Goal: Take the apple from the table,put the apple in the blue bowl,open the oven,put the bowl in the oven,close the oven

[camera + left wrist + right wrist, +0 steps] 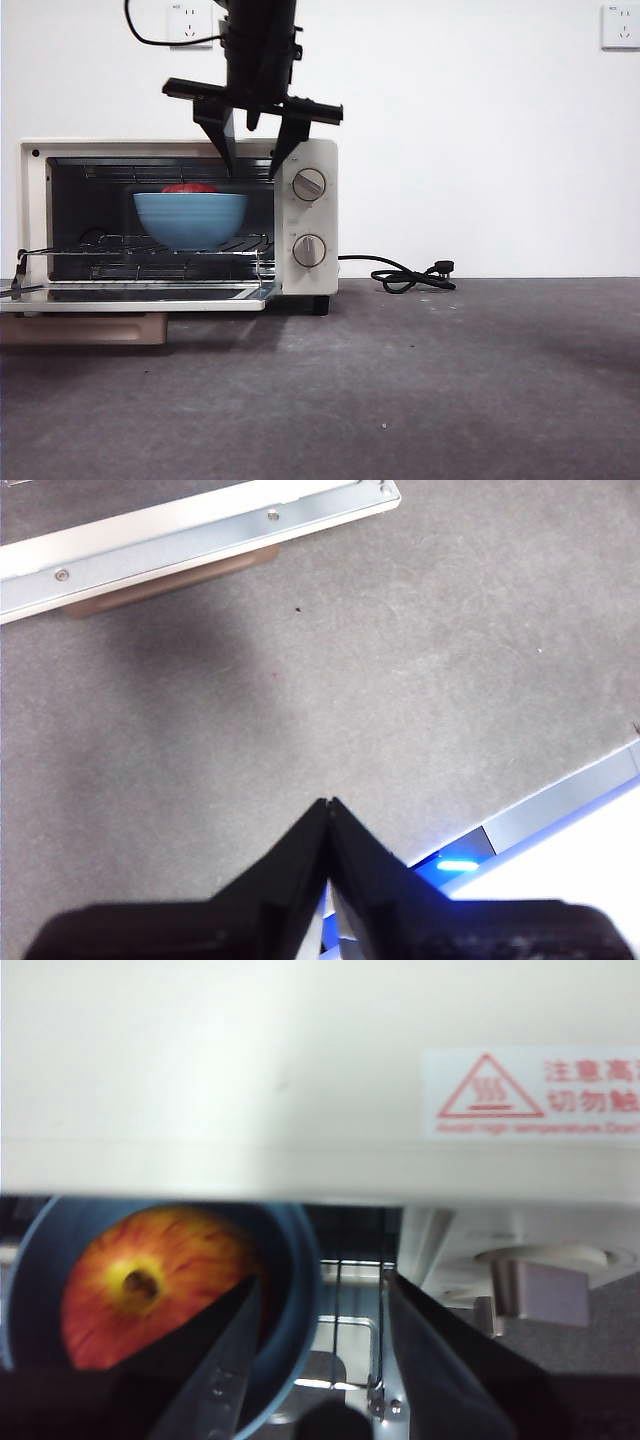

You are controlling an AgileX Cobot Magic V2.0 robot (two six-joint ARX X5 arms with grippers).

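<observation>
Right gripper [254, 165] hanging spread at oven [306, 212] mouth, 1 o'clock of blue bowl [190, 218] holding apple [150, 1285]; left gripper [329, 803] pressed together, idling.

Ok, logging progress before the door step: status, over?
Right gripper open, above the oven opening. Left gripper shut, over table. Apple in bowl on oven rack. Door down, unobstructed.

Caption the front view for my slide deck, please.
Red apple in glossy sky-blue bowl on the rack of the open cream-white toaster oven, right gripper open above.
</observation>
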